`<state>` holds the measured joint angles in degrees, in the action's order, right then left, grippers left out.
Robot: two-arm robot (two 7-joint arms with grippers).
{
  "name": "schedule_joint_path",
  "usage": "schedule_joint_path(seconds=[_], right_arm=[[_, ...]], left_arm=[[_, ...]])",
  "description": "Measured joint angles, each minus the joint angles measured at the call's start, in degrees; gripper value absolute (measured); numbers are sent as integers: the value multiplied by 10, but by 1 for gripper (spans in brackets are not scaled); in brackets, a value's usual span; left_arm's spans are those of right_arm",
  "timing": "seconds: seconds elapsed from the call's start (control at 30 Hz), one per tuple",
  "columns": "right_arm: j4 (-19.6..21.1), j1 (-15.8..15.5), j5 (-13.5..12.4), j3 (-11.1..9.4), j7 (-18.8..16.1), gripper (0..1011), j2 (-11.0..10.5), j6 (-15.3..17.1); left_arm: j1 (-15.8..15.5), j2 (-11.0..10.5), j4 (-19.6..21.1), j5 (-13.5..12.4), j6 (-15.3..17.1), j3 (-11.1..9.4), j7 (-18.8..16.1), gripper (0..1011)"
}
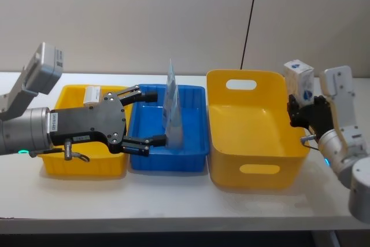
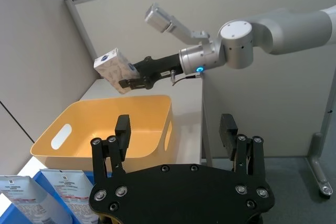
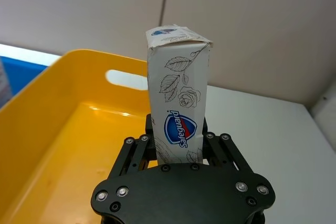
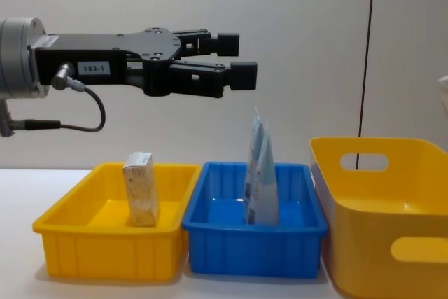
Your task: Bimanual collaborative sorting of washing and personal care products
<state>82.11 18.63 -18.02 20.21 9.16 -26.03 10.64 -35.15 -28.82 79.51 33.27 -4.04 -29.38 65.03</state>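
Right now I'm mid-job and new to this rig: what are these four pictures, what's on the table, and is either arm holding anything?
This is a two-armed robot, and each arm ends in a black end effector. One picture looks down from its head, one looks across from its chest, and one camera sits on each wrist.

On the white table three bins stand in a row. The small yellow bin on the robot's left has a tan box standing in it. The blue bin in the middle holds pale-blue pouches standing upright. The large yellow bin is on the right.

The left end effector hovers open and empty above the small yellow and blue bins. The right end effector is shut on a white box, held upright and raised near the large bin's right rim.
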Motion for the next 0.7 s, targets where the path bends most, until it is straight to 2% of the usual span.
schedule_joint_path(seconds=[0.03, 0.33, 0.57, 0.7], right_arm=[[0, 0, 0, 0, 0, 374, 0, 0], [-83, 46, 45, 9, 90, 374, 63, 9], [-128, 72, 66, 14, 132, 375, 94, 10], [-143, 80, 74, 15, 147, 375, 105, 10]], left_arm=[[0, 0, 0, 0, 0, 0, 0, 1001], [0, 0, 0, 0, 0, 0, 0, 1001], [0, 0, 0, 0, 0, 0, 0, 1001], [0, 0, 0, 0, 0, 0, 0, 1001]])
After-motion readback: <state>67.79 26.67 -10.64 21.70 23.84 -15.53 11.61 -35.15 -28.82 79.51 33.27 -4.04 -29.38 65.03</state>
